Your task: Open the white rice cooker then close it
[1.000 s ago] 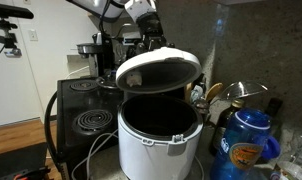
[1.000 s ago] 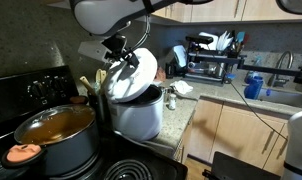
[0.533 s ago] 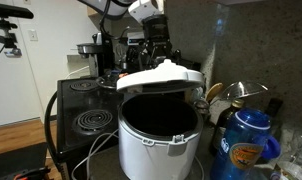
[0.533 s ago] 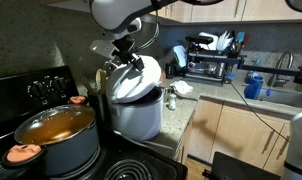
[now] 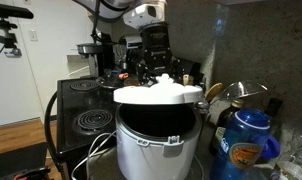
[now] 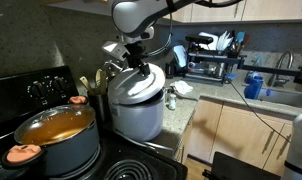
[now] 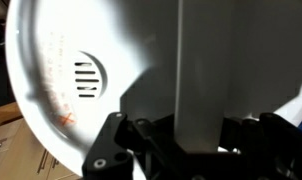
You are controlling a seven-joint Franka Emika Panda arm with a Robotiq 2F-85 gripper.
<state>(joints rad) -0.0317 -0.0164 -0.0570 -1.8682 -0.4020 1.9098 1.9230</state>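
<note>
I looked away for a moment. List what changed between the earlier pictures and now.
The lid of the white rice cooker swung down from steeply tilted to nearly flat over the opening; a front gap remains. The gripper came down with it, on the lid's top. No grasp or release shows. Cooker body, steel pot and blue bottle stayed put.
</note>
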